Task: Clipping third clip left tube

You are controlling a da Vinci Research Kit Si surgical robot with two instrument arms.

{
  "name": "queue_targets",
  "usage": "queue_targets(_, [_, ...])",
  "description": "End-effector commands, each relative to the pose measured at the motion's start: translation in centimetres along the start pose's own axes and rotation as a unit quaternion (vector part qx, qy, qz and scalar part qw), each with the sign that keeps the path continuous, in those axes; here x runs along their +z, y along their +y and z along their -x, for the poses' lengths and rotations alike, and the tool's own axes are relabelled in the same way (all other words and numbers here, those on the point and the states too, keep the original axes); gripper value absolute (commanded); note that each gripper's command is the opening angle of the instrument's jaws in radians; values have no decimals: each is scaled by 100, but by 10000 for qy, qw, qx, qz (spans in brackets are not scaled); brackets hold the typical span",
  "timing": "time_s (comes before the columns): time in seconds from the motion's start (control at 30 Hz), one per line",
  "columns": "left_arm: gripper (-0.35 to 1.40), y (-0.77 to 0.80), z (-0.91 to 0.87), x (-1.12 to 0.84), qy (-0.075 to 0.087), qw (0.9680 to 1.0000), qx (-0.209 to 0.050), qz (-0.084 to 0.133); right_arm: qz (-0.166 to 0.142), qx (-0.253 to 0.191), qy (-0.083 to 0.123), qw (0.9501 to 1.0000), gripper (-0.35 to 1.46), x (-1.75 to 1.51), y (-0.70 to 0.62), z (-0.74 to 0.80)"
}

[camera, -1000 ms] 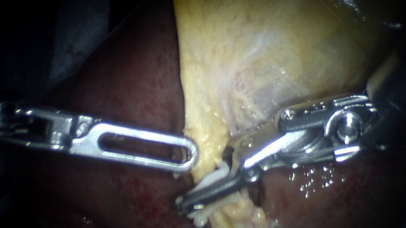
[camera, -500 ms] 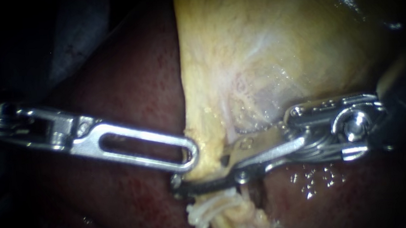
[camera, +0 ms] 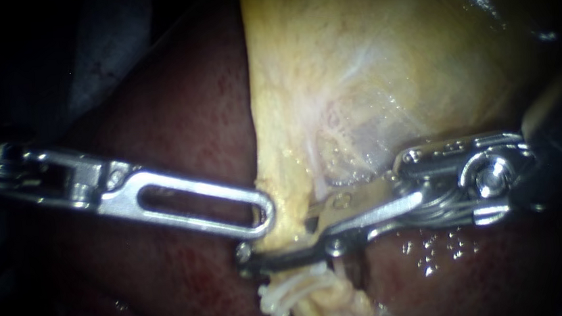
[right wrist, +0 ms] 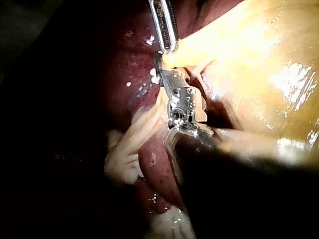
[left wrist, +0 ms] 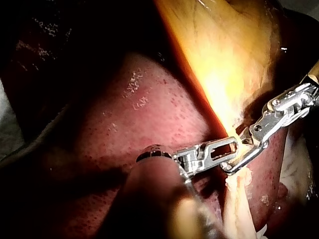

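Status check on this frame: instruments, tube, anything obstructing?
Left instrument shut on yellow gallbladder edge. Right instrument shut across pale stringy tube. Nothing in the way.

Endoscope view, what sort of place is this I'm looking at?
A surgical work field seen close up, probably on a practice bench, though the surroundings are dark. The dark red liver and the pale yellow gallbladder fill the view, and the left instrument and right instrument meet at the gallbladder's lower edge.
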Motion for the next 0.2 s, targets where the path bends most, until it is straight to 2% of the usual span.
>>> queue_targets(0.03, [-35,0,0,0,-2,10000,-3,2,-1,19,2,10000,-29,0,0,0])
queue_targets(0.2, [-35,0,1,1,-5,10000,-4,4,-2,19,2,10000,-28,0,0,0])
